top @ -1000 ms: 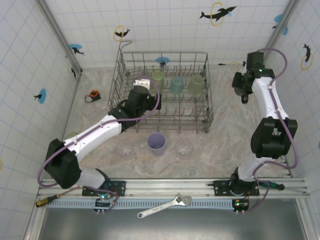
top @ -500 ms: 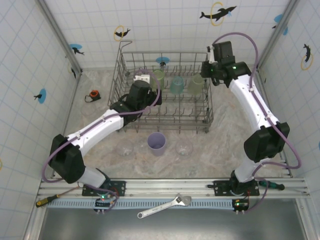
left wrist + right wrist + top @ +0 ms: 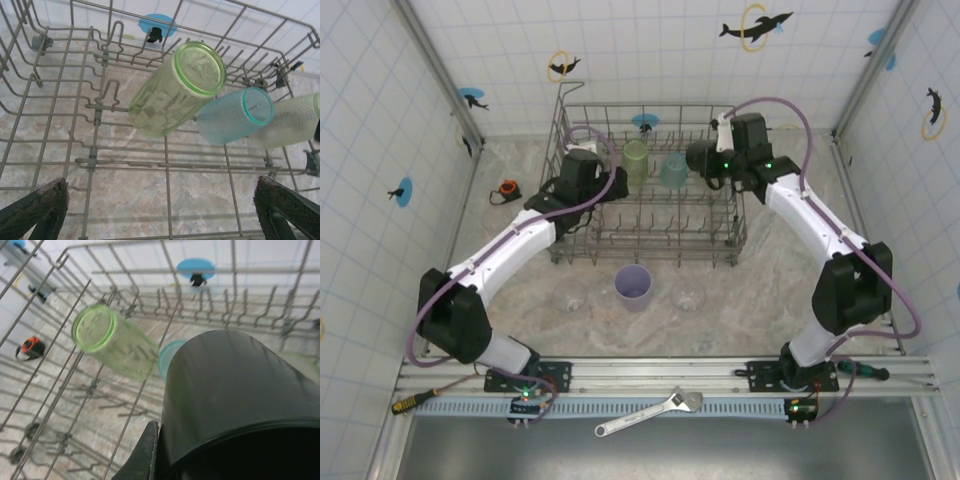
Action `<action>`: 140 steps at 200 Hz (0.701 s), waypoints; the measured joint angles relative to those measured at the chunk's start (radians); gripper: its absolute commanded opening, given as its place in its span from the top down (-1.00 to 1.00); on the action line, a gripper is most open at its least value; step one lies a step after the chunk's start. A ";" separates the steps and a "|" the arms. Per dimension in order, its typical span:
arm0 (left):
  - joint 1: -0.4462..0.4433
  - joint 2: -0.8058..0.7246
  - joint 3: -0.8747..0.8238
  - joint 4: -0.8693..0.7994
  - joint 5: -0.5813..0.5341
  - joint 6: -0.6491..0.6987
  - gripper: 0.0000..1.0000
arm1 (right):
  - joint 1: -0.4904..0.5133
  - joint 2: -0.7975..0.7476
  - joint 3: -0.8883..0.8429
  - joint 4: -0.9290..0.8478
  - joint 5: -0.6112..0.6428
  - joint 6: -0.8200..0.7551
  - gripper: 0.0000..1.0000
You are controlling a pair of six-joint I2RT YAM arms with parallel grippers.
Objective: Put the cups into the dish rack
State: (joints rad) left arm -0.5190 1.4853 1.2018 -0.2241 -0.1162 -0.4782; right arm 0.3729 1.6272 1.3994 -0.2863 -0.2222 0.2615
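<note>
- My right fingers [image 3: 144, 456]: clamped on black cup [image 3: 235, 390]; I'd best tip it mouth-down onto free tines, clear of green cup [image 3: 112, 342].
- My left fingers [image 3: 40, 202]: spread wide, empty, over rack [image 3: 95, 120].

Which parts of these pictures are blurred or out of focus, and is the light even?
Left wrist: green cup and teal cup sharp, the fingers at the bottom corners soft. Right wrist: the black cup is out of focus, the rack slightly smeared. Top external: light even, shadows faint.
</note>
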 measured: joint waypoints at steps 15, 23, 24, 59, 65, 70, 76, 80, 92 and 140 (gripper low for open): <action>0.026 0.000 0.003 -0.001 0.034 -0.021 -0.95 | -0.013 -0.027 -0.097 0.101 -0.087 0.043 1.00; 0.035 0.000 0.005 0.000 0.052 -0.028 -0.95 | -0.023 -0.038 -0.140 0.156 -0.124 0.069 1.00; 0.037 0.000 0.006 0.000 0.054 -0.029 -0.95 | -0.024 -0.039 -0.144 0.163 -0.129 0.073 1.00; 0.087 0.000 0.014 0.018 0.192 -0.073 -0.95 | -0.065 -0.051 -0.249 0.384 -0.273 0.195 1.00; 0.101 0.000 0.014 0.025 0.219 -0.081 -0.95 | -0.067 -0.051 -0.254 0.413 -0.290 0.209 1.00; 0.116 0.000 0.014 0.035 0.246 -0.090 -0.95 | -0.067 -0.051 -0.257 0.438 -0.303 0.220 1.00; 0.129 0.000 0.014 0.045 0.272 -0.099 -0.95 | -0.066 -0.051 -0.258 0.465 -0.317 0.233 1.00; 0.138 0.000 0.014 0.051 0.290 -0.103 -0.95 | -0.065 -0.051 -0.260 0.481 -0.326 0.240 1.00; 0.161 0.000 0.014 0.074 0.339 -0.114 -0.95 | -0.061 -0.054 -0.264 0.534 -0.351 0.261 1.00; 0.188 0.000 0.014 0.145 0.529 -0.156 -0.95 | -0.032 -0.071 -0.290 0.682 -0.442 0.343 1.00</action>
State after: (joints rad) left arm -0.3305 1.4853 1.2160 -0.0795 0.4133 -0.6342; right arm 0.3405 1.5558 1.1099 0.3962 -0.6643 0.6048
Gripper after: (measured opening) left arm 0.976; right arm 0.104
